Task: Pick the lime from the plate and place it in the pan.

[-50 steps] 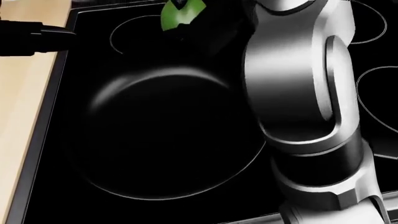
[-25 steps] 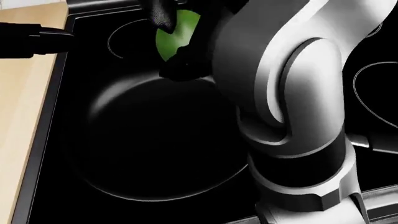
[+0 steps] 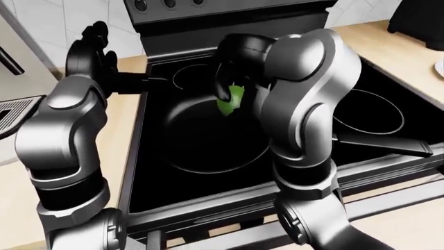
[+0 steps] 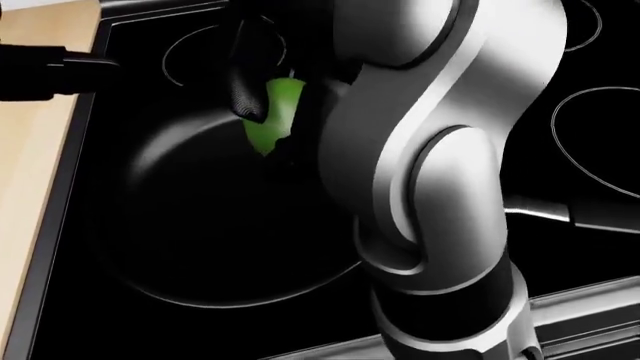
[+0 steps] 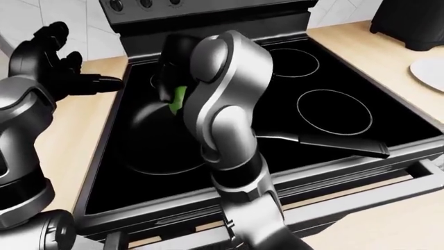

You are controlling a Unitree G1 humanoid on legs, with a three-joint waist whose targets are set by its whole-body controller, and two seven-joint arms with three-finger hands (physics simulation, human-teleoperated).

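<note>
The green lime [image 4: 272,116] sits between the black fingers of my right hand [image 3: 229,89], which is shut on it. It hangs just above the far inner part of the black pan [image 3: 208,167], apart from its floor. The pan rests on the left side of the black stove top [image 5: 360,78], and its handle [image 5: 340,144] points right. My right arm crosses the middle of every view and hides part of the pan. My left hand [image 3: 90,49] is raised over the wooden counter left of the stove, fingers spread and holding nothing. A sliver of the white plate [image 5: 430,69] shows at the right edge.
The stove's control panel [image 3: 208,10] rises along the top of the eye views. Wooden counter [image 5: 360,36] flanks the stove on both sides. A dark appliance [image 5: 413,23] stands at the top right, beyond the plate.
My right hand has carried the lime down the head view, from above the pan's far rim to over its inside. My forearm has swung left with it. The left hand has held still.
</note>
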